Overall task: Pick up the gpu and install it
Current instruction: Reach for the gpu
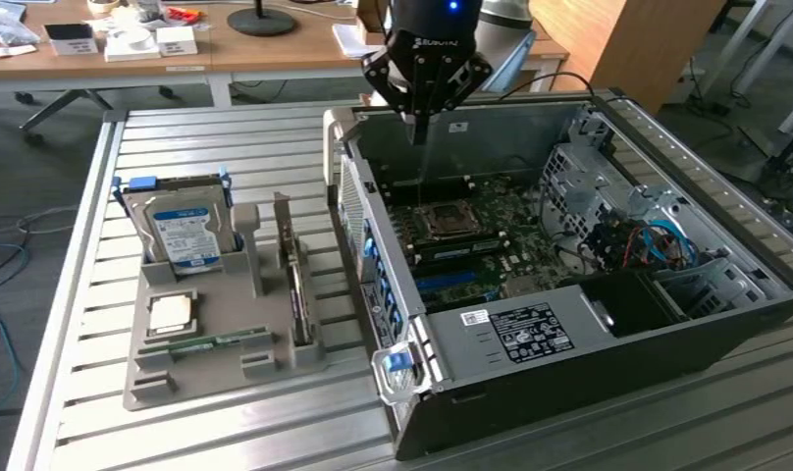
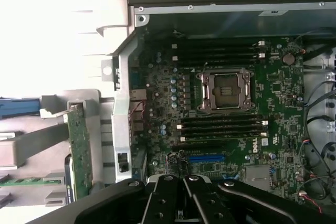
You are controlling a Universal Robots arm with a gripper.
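- Exterior view's left: grey holder [image 1: 154, 378] sits on the slatted worktop [image 1: 213, 147]. It carries the hard drive [image 1: 185, 235], upright, at its far end, and a narrow memory stick [image 1: 220, 341] standing on its long edge near its front.
- Right edge of the holder: gpu [image 1: 295, 294] stands on its long edge in a slot, not yet picked up. Its long axis runs from far to near in the exterior view, roughly parallel to the side wall of the case. The wrist view shows it edge-on as a thin green strip [image 2: 80, 150], outside the case wall.
- Just beside it, further to the exterior view's right: open computer case [image 1: 567, 363], lying on its side, motherboard [image 1: 489, 235] exposed. A blue expansion slot [image 2: 206, 157] is free.
- Tool [image 1: 420, 126] hangs above the far-left part of the case interior, pointing down at the board. Jaws are closed together with nothing between them, as the wrist view also shows [image 2: 184, 187].
- Key relation: the gpu lies to the exterior view's left of the tool and nearer the camera, across the case wall and lower down. Tool and card are apart, no contact.
- Judgement: the grasp has to come from above onto the card's top edge, with the jaws straddling its thin dimension.
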